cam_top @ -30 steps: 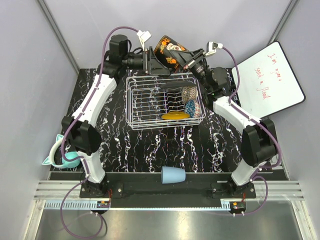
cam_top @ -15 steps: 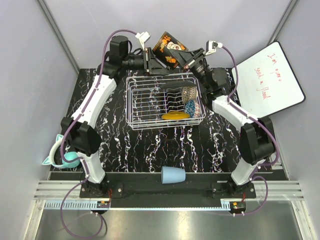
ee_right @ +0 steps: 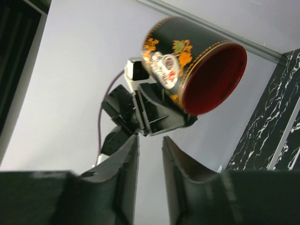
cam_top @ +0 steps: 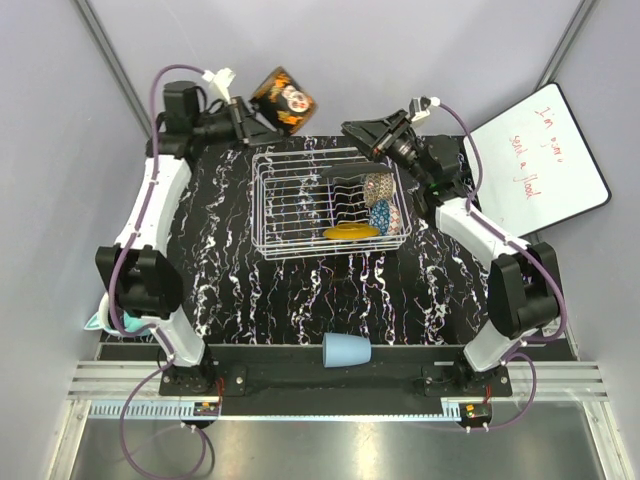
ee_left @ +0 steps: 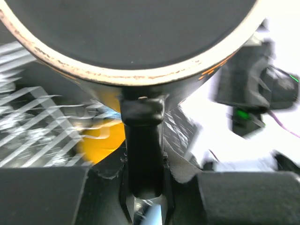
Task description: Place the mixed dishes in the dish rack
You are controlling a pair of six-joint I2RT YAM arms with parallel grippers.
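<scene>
Black marbled tabletop (cam_top: 250,290) fills the overhead view; the dish rack (cam_top: 268,205) sits at upper centre. Its right half holds the yellow-orange plate (cam_top: 350,232), the blue patterned bowl (cam_top: 381,214), the speckled bowl (cam_top: 377,186) and what looks like the dark squarish plate (cam_top: 345,192); four pieces in, by my reckoning. The left gripper (cam_top: 245,112), at the upper left, is clamped on the handle of the dark patterned mug (cam_top: 283,98), which hangs in the air beyond the rack's far left corner. The right gripper (ee_right: 149,138), at the upper right, is empty, its fingers a narrow gap apart. The light-blue cup (cam_top: 346,350) lies at lower centre, well apart from the rack; mug and cup are left to load.
</scene>
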